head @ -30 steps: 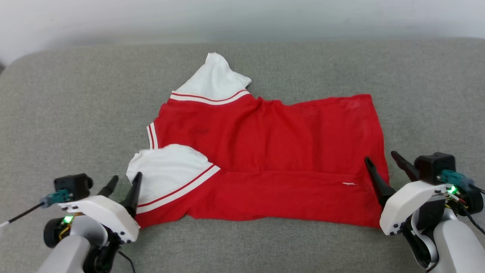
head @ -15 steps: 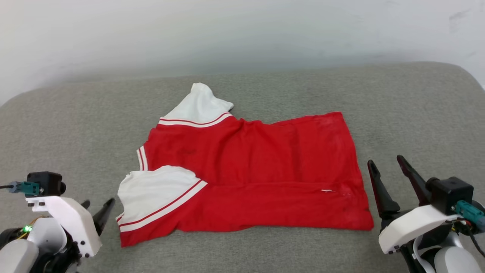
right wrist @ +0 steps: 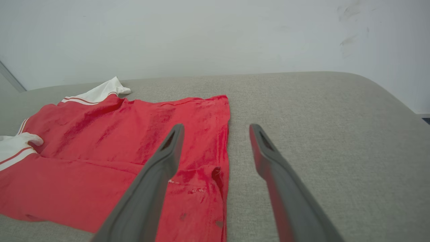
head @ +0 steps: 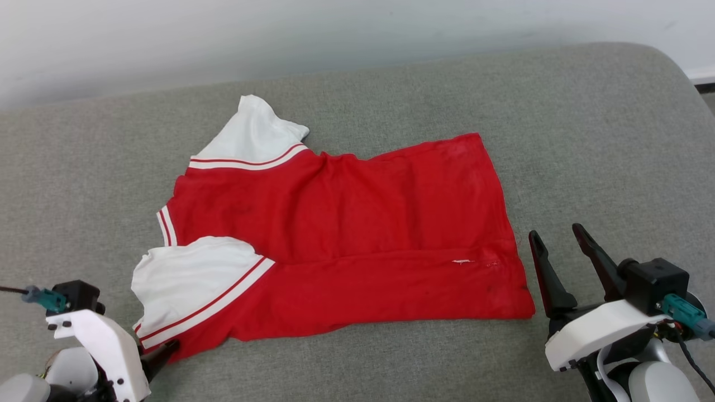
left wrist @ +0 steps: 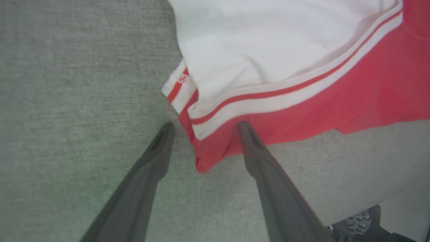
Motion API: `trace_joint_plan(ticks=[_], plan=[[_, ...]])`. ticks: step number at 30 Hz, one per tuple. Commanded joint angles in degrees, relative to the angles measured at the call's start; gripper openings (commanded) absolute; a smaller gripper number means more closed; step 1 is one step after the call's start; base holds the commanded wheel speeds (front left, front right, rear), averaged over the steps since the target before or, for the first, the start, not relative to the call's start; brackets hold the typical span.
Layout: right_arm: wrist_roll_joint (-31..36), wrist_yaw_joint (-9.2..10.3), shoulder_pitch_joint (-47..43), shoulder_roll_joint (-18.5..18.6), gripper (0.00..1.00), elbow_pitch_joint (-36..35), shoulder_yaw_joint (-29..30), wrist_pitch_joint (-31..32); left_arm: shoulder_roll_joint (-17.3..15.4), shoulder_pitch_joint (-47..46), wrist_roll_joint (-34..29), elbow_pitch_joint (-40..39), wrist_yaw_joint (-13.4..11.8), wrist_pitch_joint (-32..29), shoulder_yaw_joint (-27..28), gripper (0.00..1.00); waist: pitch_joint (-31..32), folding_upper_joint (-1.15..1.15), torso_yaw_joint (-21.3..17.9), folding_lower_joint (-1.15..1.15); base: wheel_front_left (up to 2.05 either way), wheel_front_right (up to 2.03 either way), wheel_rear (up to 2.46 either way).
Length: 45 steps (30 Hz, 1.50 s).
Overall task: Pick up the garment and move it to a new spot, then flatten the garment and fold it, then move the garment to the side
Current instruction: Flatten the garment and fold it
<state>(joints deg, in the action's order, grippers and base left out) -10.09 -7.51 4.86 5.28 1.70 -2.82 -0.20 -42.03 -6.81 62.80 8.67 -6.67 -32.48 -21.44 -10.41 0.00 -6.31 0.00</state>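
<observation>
The garment (head: pixel 346 223) lies flat on the grey cushioned surface (head: pixel 586 139), red side up, with its near long edge folded over and two white sleeves at its left end. My left gripper (left wrist: pixel 205 125) is open at the garment's (left wrist: pixel 336 101) near left corner. The red corner tip lies between the two fingers, and I cannot tell whether they touch it. In the head view one left fingertip (head: pixel 166 350) shows by that corner. My right gripper (head: pixel 556 234) stands open just right of the garment's right hem with nothing in it. In the right wrist view its left finger (right wrist: pixel 161 168) overlaps the garment (right wrist: pixel 100 134).
A pale wall (head: pixel 335 33) rises behind the surface. The surface rounds off at its far right corner (head: pixel 678 72), with a dark strip of floor (head: pixel 705 87) beyond. Bare grey fabric stretches right of the garment and along the near edge.
The head camera has shifted, so the whole picture moved. The grippers have moved: the left down to the garment's near left corner, the right back off the right hem. The garment's shape is unchanged.
</observation>
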Motion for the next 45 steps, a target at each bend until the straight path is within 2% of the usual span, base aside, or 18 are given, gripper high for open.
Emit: trace_joint_plan(ticks=[1,2,3,4,5,8,12,15,20,23,30,36,37,38,39,45], plan=[[0.25,0.04,0.65,-0.28,1.0,-0.11,0.05,0.05,1.23,-0.64,0.65,0.93,0.47,-1.12,-1.04,1.0,-0.79,0.0,-0.31,0.0,0.0,0.0,0.0],[0.21,0.04,0.74,-0.28,1.0,-0.11,0.08,0.06,1.57,-0.7,0.9,1.22,0.75,-2.06,-1.68,1.0,-1.05,0.0,-0.38,0.0,0.0,0.0,0.0],[0.14,0.04,0.95,-0.25,1.0,-0.16,0.09,0.1,1.93,-0.74,1.43,1.51,1.02,-3.1,-2.27,0.5,-1.25,0.0,-0.44,0.0,0.0,0.0,0.0],[0.11,0.04,1.08,-0.18,1.0,-0.11,0.2,0.28,2.31,-0.74,1.69,1.58,1.4,-4.0,-2.9,0.16,-1.37,0.0,-0.47,0.0,0.0,0.0,0.0],[0.0,0.04,1.17,-0.09,1.0,-0.12,0.34,0.51,2.59,-0.94,1.66,1.54,1.58,-4.22,-3.16,0.0,-1.49,0.0,-0.48,0.0,0.0,0.0,0.0],[-0.54,0.04,1.19,0.33,1.0,-0.23,0.94,1.45,2.83,-1.55,0.83,0.99,2.03,-2.92,-3.09,0.0,-1.63,0.0,-0.39,0.0,0.0,0.0,0.0],[-2.74,0.04,0.23,1.2,1.0,0.19,1.61,5.7,1.75,-1.53,-0.89,-0.55,1.96,0.22,-1.98,0.0,-1.15,0.0,0.02,0.0,0.0,0.0,0.0],[-4.95,0.04,-0.45,2.96,1.0,0.59,1.64,12.07,0.87,-1.09,-2.22,-2.84,1.38,2.37,-1.12,0.0,-0.66,0.0,0.55,0.0,0.0,0.0,0.0],[-9.18,0.04,-1.04,6.67,1.0,0.23,0.54,26.51,-0.29,-0.56,-3.99,-8.06,0.13,4.58,-0.28,0.0,-0.68,0.0,1.95,0.0,0.0,0.0,0.0],[-11.2,0.04,-0.29,7.96,1.0,-0.39,-0.21,32.21,-0.48,-0.8,-5.11,-10.89,-0.12,5.41,-0.46,0.0,-1.49,0.0,3.04,0.0,0.0,0.0,0.0],[-11.97,0.04,3.25,8.47,1.0,2.08,-1.36,37.28,-0.23,-2.29,-6.39,-13.92,-0.24,5.47,-1.17,0.0,-4.32,0.0,4.76,0.0,0.0,0.0,0.0],[-14.54,-0.02,4.25,6.88,1.0,7.58,-5.07,42.29,0.4,-3.06,-6.52,-13.66,0.28,5.86,-1.57,0.0,-5.95,0.0,5.86,0.0,0.0,0.0,0.0],[-14.93,-0.06,4.24,6.73,0.77,8.08,-5.6,42.89,0.45,-3.01,-6.51,-13.47,0.33,5.99,-1.58,0.0,-6.04,0.0,5.94,0.0,0.0,0.0,0.0],[-15.18,-0.06,4.4,6.6,0.33,8.35,-5.94,43.12,0.51,-2.96,-6.5,-13.33,0.39,6.04,-1.57,0.0,-6.08,0.0,5.98,0.0,0.0,0.0,0.0],[-15.4,-0.06,4.57,6.59,0.0,8.51,-6.07,43.14,0.58,-2.88,-6.48,-13.18,0.44,6.12,-1.58,0.0,-6.04,0.0,6.01,0.0,0.0,0.0,0.0],[-15.43,-0.03,6.43,8.56,0.0,7.27,-5.37,42.55,1.13,-1.91,-6.76,-12.27,0.85,7.53,-1.84,0.0,-4.51,0.0,5.89,0.0,0.0,0.0,0.0]])
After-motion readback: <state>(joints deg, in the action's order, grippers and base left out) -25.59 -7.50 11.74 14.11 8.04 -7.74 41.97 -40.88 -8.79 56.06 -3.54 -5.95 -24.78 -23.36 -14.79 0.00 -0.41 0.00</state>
